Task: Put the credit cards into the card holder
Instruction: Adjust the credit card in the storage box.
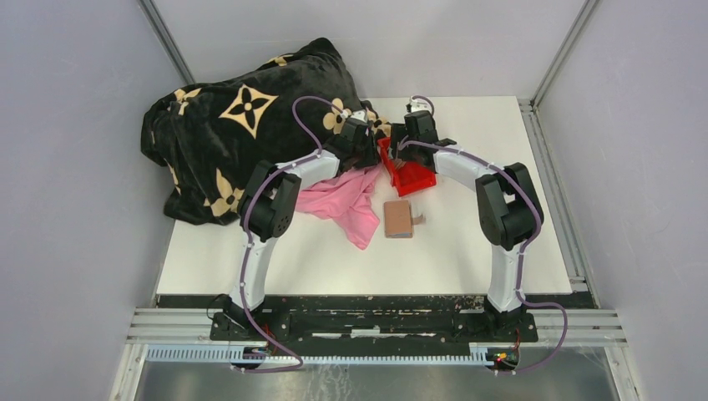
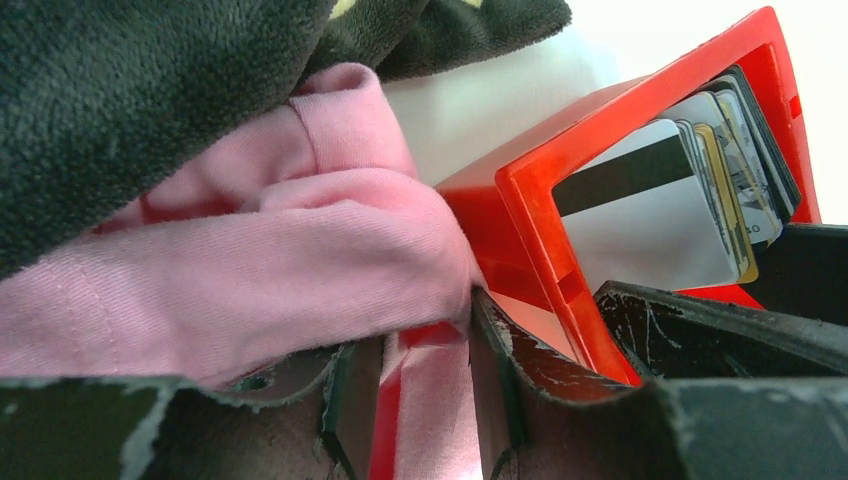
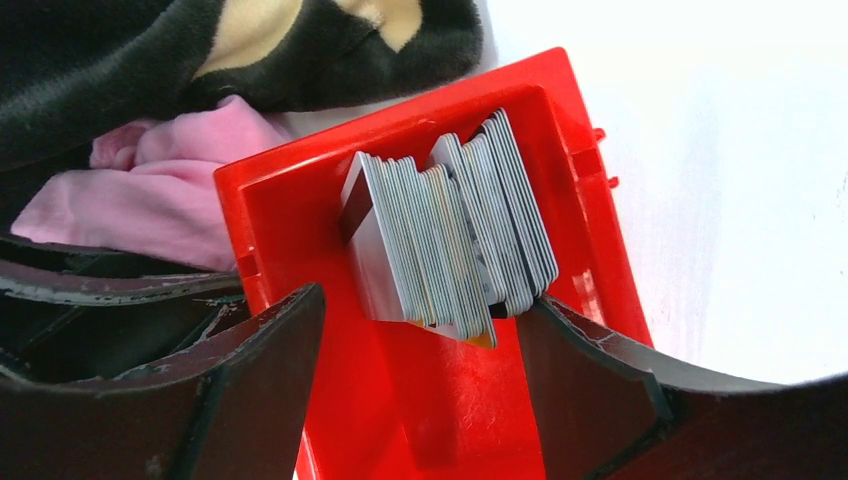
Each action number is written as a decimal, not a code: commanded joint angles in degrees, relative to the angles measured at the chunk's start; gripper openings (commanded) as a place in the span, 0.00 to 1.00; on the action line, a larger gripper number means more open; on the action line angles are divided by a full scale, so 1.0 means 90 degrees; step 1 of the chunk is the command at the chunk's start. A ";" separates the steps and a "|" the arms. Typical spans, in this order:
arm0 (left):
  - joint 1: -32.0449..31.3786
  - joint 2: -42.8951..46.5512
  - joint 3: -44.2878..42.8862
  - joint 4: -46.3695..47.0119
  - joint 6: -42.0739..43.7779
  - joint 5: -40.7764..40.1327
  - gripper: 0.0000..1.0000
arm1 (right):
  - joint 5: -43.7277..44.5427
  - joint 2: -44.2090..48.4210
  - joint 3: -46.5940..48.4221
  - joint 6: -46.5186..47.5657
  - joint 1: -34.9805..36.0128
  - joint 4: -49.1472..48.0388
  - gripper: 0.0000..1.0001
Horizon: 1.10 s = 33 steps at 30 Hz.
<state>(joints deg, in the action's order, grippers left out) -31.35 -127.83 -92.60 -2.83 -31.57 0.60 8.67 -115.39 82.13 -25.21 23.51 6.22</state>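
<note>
right gripper (image 3: 420, 305) spread astride stacked grey credit cards (image 3: 440, 240) in red plastic bin (image 3: 290, 200), likely to pick | left gripper (image 2: 410, 345) straddles pink cloth beside bin wall, probably steadying; clamp unclear

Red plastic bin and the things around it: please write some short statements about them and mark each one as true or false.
1. The stack of grey and white credit cards stands on edge inside the red plastic bin. True.
2. The brown leather card holder lies inside the bin. False: it lies closed on the white table, apart from the bin.
3. The right end effector is shut on one card. False: its jaws stand open, one on either side of the stack.
4. The pink cloth touches the bin's outer wall. True.
</note>
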 commanded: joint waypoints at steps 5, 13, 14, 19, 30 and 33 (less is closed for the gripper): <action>0.0022 -0.0168 -0.0484 0.0170 0.0027 0.0157 0.44 | -0.0571 0.0086 0.0468 0.0522 0.0003 -0.0300 0.76; 0.0020 -0.0190 -0.0502 0.0234 -0.0070 0.0158 0.44 | -0.0596 -0.0009 0.0753 0.0842 0.0027 -0.0060 0.73; 0.0019 -0.0191 -0.0507 0.0236 -0.0063 0.0152 0.44 | -0.0584 -0.0042 0.0824 0.0919 0.0030 0.0007 0.72; 0.0026 -0.0191 -0.0475 0.0246 -0.0105 0.0138 0.44 | -0.0581 -0.0272 0.1088 0.1061 0.0034 0.0213 0.67; 0.0024 -0.0048 -0.0237 0.0328 -0.0114 0.0093 0.44 | -0.0620 -0.0623 0.1377 0.1141 0.0133 0.0462 0.62; 0.0029 -0.0026 -0.0187 0.0362 -0.0125 0.0099 0.44 | -0.0437 -0.0663 0.1496 0.1317 0.0238 0.0629 0.61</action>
<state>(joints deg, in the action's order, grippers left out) -31.24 -129.12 -94.59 -2.92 -31.62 1.19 3.68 -121.25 91.66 -15.66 23.83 11.57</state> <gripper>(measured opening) 0.439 0.619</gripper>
